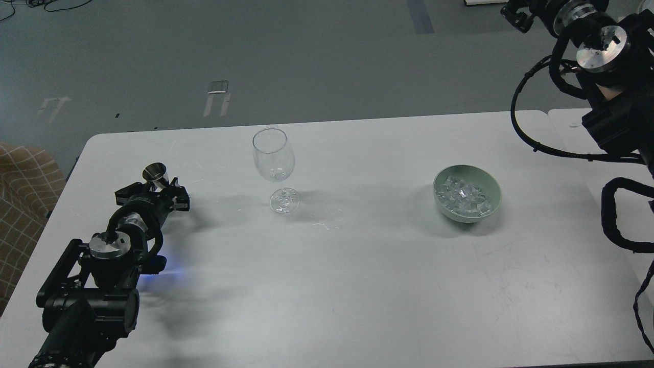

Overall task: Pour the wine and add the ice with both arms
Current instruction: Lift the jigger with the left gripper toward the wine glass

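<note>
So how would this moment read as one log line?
left gripper: at metal cup | right gripper: raised, off table | wine glass: empty | ice: in green bowl

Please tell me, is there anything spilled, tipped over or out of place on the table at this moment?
Nothing stands out. The wine glass stands upright and looks empty, and the ice is all inside the green bowl. A few faint marks show on the white table, but I cannot tell whether they are liquid.

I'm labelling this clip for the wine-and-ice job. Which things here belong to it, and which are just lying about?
Job:
wine glass, upright and empty
ice in the green bowl
steel cup at the left gripper
right gripper, raised beyond the table

Lying about:
checked cloth off the table's left edge
tape marks on the floor
</note>
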Motion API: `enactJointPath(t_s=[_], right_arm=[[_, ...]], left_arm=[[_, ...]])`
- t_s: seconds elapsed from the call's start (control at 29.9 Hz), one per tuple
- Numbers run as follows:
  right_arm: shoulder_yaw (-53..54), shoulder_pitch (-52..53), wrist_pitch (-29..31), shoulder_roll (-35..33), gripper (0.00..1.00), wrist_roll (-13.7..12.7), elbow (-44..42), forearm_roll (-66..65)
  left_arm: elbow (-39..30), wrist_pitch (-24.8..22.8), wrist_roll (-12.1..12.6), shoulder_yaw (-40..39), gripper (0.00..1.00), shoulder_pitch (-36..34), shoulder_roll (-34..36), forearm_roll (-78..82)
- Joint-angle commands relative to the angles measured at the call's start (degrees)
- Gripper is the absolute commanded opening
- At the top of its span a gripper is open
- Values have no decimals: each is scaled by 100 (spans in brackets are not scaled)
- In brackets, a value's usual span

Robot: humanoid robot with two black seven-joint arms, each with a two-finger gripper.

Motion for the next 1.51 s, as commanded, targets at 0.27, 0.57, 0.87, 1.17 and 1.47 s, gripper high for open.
enactJointPath(t_s=[0.27,0.57,0.87,1.17,1.47], right_arm=[[-9,33,0,-1,100,3,9,0],[-9,33,0,-9,100,3,9,0],[-9,24,0,-45,100,3,9,0],[-9,33,0,-132,100,-6,18,0],[-9,33,0,-124,100,3,18,0]], left_arm=[[16,-126,9,-9,27,-107,9,-17],[-344,-56,9,-62,25,-212,61,-96],[-775,428,-35,-88,22,-449,131,-70],[-1329,428,-18,-97,14,-484,404,-79],[-1838,305,35,-36,4,-537,781,-61]])
